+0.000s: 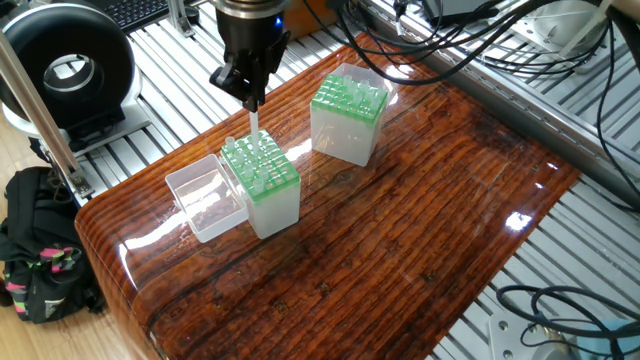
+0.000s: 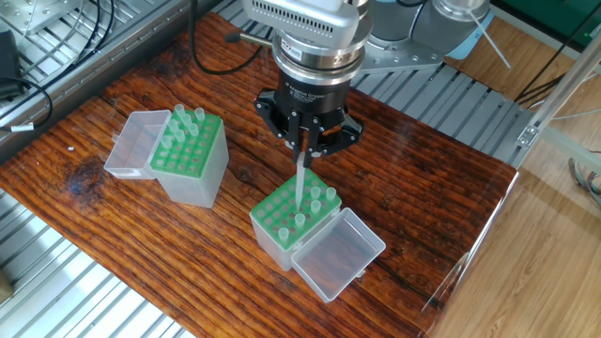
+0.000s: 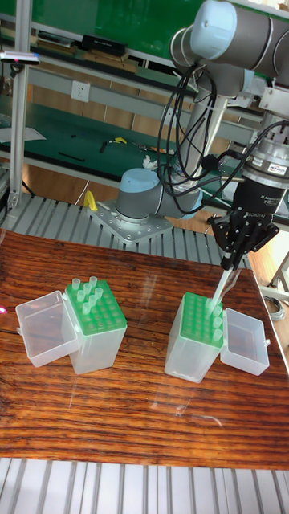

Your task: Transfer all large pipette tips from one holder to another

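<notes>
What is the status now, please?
Gripper shut on one large pipette tip, held upright, point at the near holder's green grid. Other holder carries more tips. Nothing in the way.

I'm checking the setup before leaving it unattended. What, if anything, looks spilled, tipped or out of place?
Nothing stands out. Both holders stand upright with lids hinged open, tips seated in their grids, none lying on the table. The end effector holds one pipette tip roughly vertical over the nearer holder.
</notes>
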{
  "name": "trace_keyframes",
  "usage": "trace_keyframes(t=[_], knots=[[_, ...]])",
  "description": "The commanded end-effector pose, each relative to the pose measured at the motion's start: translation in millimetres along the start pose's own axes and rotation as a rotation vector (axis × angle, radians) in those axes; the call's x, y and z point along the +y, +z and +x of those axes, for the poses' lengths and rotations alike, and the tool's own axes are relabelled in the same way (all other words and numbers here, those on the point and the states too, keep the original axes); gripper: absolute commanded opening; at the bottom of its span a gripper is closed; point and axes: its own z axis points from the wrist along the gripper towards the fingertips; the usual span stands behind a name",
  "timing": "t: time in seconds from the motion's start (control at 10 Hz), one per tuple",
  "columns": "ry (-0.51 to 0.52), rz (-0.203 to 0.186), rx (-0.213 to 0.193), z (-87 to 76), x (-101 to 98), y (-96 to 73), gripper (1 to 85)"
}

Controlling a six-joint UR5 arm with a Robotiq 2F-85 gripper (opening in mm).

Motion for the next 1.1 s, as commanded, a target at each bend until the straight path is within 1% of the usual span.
trace_keyframes(t=[0.0,0.1,0.2,0.3,0.5,0.9,1.0], knots=[[-0.013,-0.036,-0.008,-4.1,7.6,2.4,8.3],[-0.016,-0.037,-0.004,-3.1,7.9,2.6,12.3],[-0.021,-0.037,0.005,-1.2,7.3,3.2,14.3],[-0.027,-0.038,0.009,-0.1,6.5,4.2,19.7],[-0.035,-0.046,0.013,1.4,7.2,4.9,26.3],[-0.034,-0.051,0.014,2.0,7.9,5.1,29.3],[-0.041,-0.045,0.010,0.9,5.7,4.5,29.3]])
